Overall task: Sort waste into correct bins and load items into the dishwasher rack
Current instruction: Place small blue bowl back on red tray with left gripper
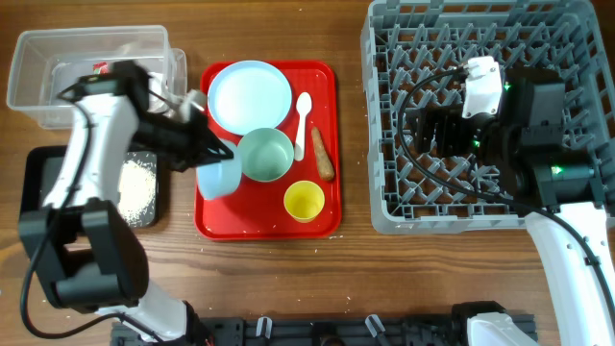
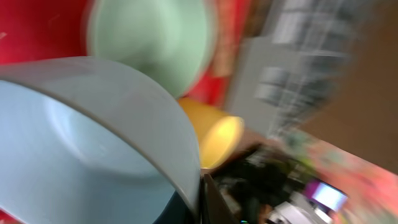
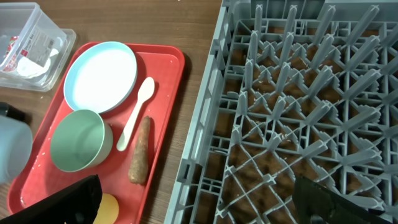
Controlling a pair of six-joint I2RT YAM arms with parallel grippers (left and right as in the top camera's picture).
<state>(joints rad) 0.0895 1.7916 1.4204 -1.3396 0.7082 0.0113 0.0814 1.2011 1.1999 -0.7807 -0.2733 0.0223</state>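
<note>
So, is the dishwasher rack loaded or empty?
Empty where visible: the dishwasher rack shows only bare pegs and grid floor.

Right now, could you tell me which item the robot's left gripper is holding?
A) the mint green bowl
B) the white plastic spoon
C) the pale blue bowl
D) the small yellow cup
C: the left gripper is shut on the pale blue bowl at the left edge of the red tray, while the small yellow cup, white plastic spoon and mint green bowl sit free on the tray.
</note>
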